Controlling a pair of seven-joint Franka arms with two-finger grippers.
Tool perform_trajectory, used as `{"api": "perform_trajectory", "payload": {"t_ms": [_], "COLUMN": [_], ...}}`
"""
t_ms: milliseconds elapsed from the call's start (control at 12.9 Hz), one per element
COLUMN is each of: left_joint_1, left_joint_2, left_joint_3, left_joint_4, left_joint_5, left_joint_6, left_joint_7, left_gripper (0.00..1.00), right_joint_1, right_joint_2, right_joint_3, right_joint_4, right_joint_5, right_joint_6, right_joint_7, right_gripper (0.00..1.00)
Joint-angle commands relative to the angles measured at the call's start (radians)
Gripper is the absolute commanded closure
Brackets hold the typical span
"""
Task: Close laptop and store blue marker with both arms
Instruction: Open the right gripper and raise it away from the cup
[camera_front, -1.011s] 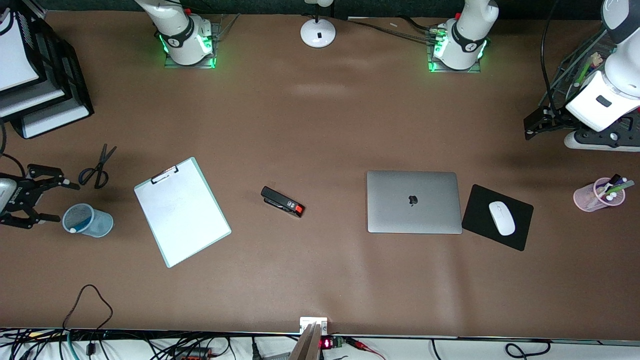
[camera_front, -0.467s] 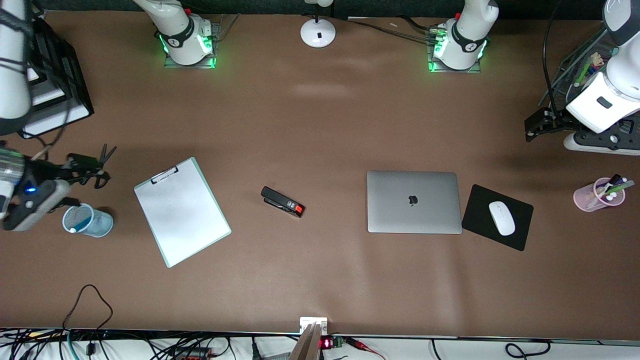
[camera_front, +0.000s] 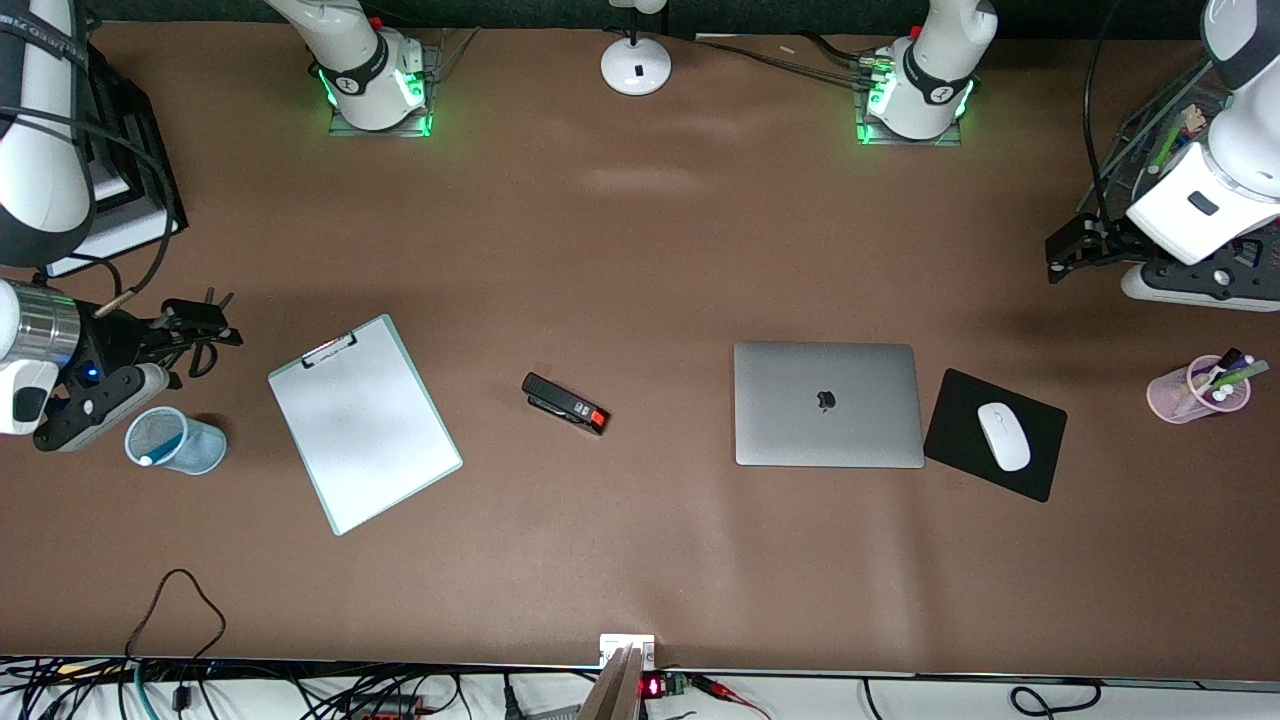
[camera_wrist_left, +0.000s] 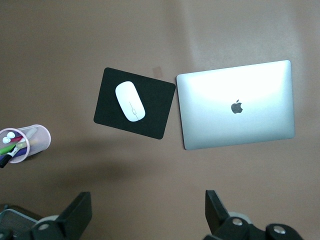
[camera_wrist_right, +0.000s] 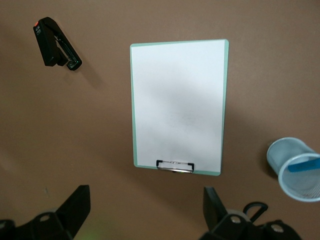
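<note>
Silver-grey laptop (camera_front: 828, 404) lies shut on the brown desk (camera_front: 640, 250). Blue marker (camera_wrist_right: 305, 163) stands in the blue mesh cup (camera_front: 176, 441). Both grippers, left (camera_wrist_left: 147, 212) and right (camera_wrist_right: 145, 210), hang with fingers wide.

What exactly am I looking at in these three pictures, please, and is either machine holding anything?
Two white robot arms work at a brown table. The wide picture looks down from a high camera; the other two come from wrist cameras. The right gripper, open, is over the scissors, above the mesh cup holding the blue marker. The left gripper, open, hangs over bare table at the left arm's end. Neither holds anything. The laptop lies closed beside a mouse pad; a clipboard and a stapler also lie there.
</note>
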Motion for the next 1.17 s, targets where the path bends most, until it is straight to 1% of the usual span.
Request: {"api": "perform_trajectory", "payload": {"t_ms": [0,156,311,389,622,1089], "left_joint_1": [0.001,0.002,0.010,0.013,0.013,0.001], "left_joint_2": [0.026,0.024,0.026,0.026,0.026,0.026], "left_joint_3": [-0.004,-0.004,-0.004,-0.003,-0.003,-0.006], "left_joint_4": [0.040,0.038,0.037,0.035,0.037,0.038], "left_joint_5": [-0.003,-0.004,-0.004,-0.004,-0.004,-0.001], "left_joint_6": [-0.017,-0.022,-0.019,-0.019,-0.022,-0.022], "left_joint_7": [0.014,0.012,0.011,0.011,0.014,0.017], "left_gripper": [0.00,0.00,0.00,0.00,0.00,0.00], "right_joint_1": [0.060,0.084,0.116,0.120,0.106,0.100], "right_joint_2": [-0.028,-0.039,-0.041,-0.045,-0.044,-0.036], "right_joint_3": [-0.004,-0.003,-0.004,-0.003,-0.015,-0.118], "right_joint_4": [-0.001,-0.003,-0.003,-0.003,0.000,0.042], "right_joint_5": [-0.062,-0.087,-0.142,-0.156,-0.160,-0.157], "right_joint_6": [-0.034,-0.040,-0.042,-0.042,-0.029,-0.023], "right_joint_7": [0.119,0.165,0.232,0.246,0.243,0.278], "right_gripper": [0.00,0.00,0.00,0.00,0.00,0.00]}}
